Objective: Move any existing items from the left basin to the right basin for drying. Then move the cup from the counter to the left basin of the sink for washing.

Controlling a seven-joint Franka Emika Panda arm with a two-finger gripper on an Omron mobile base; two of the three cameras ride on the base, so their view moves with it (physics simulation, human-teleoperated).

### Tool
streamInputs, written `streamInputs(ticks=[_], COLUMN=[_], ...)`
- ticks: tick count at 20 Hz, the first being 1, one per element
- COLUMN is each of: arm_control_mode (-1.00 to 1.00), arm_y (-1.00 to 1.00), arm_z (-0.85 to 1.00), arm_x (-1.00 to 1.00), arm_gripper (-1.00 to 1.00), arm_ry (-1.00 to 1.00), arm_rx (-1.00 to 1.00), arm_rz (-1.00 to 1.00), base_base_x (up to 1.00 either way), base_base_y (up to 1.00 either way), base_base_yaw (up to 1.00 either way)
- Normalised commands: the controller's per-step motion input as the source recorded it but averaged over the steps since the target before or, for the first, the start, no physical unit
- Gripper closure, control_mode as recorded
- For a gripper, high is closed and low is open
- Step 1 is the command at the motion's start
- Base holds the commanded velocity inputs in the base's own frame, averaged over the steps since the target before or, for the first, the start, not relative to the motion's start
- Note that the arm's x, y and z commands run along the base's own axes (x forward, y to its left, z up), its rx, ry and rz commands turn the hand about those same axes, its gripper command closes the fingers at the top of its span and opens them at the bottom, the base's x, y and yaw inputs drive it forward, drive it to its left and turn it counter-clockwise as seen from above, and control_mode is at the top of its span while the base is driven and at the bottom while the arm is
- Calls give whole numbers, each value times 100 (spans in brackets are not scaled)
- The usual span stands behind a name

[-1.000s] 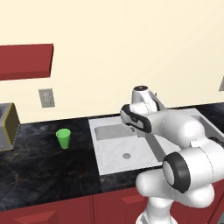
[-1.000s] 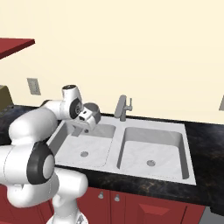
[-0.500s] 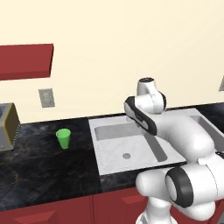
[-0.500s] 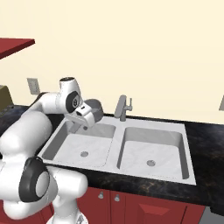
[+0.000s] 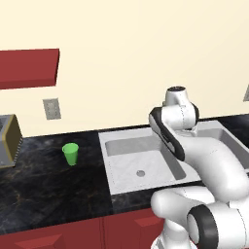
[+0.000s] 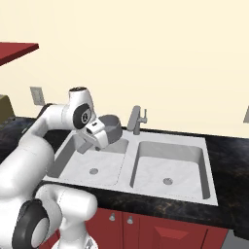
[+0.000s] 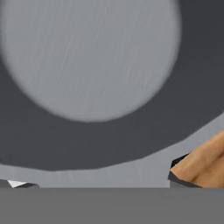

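One round grey pan (image 6: 113,127) with low walls hangs tilted above the left basin (image 6: 92,160), pinched by the gripper (image 6: 100,137). The left base view adds the green cup (image 5: 71,153) upright on the table (image 5: 48,182).

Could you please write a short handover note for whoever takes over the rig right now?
Gripper: shut on the pan, held tilted in the air above the left basin, near the faucet.
Cup: upright on the counter, left of the sink.
Done: pan lifted out of the left basin.
Left: set the pan in the right basin, then move the cup into the left basin.
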Motion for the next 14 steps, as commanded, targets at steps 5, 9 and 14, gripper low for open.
streamInputs(ticks=[5,9,14], arm_control_mode=[-100,-100,-100], arm_y=[-43,-50,-51], arm_z=[2,0,0], arm_x=[-52,-47,-27], arm_gripper=[100,100,100], arm_ry=[-1,0,0], arm_rx=[0,1,0], arm_rz=[-11,-10,-11], base_base_x=[0,0,0], base_base_y=[0,0,0], base_base_yaw=[0,0,0])
